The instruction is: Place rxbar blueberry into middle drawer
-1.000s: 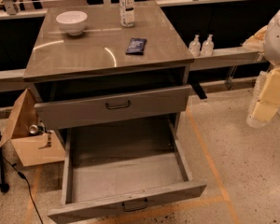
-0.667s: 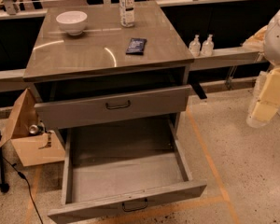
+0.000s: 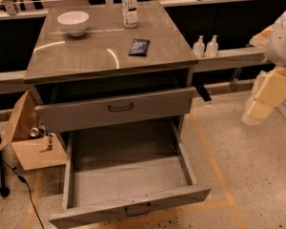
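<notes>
The rxbar blueberry (image 3: 139, 46), a small dark navy packet, lies flat on the grey cabinet top (image 3: 86, 56), right of centre. The middle drawer (image 3: 128, 182) is pulled far out at the bottom of the cabinet. Its flat grey floor is bare, and its narrow front panel has a small dark handle (image 3: 137, 210). My gripper (image 3: 257, 106) hangs at the right edge of the view, beside the cabinet and higher than its top. It is far from the packet and holds nothing that I can see.
A white bowl (image 3: 73, 22) and a clear white-labelled bottle (image 3: 129, 0) stand at the back of the top. The drawer with the taller front panel (image 3: 117, 109) is slightly out above the open one. A cardboard box (image 3: 31, 142) sits on the floor at left. Two small bottles (image 3: 205, 46) stand on a ledge at right.
</notes>
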Controlling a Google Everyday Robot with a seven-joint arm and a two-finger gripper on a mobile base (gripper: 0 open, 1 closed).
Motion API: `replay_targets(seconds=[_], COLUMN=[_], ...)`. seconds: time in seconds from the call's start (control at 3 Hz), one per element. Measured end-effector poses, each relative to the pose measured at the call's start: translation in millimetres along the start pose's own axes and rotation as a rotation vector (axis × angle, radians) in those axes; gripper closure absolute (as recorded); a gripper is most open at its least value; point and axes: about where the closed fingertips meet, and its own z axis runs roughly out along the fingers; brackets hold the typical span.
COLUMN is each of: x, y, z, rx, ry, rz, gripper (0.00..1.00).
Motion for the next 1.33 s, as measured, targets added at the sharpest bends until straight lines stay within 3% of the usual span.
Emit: replay_targets(seconds=[0.33,0.67,1.0,1.33], x=[-15.2,-40.1,-66.5,-89.4], y=[-36.4,-80.2,-117.4,-154.9], z=[13.6,32.0,59.2,95.2], rx=[0.105,0.175,0.193,0.177], ry=[-0.11,-0.255,-0.403,-0.499], rz=[0.048,0.091,0.143,0.231], gripper=[0.0,0.0,0.0,0.0])
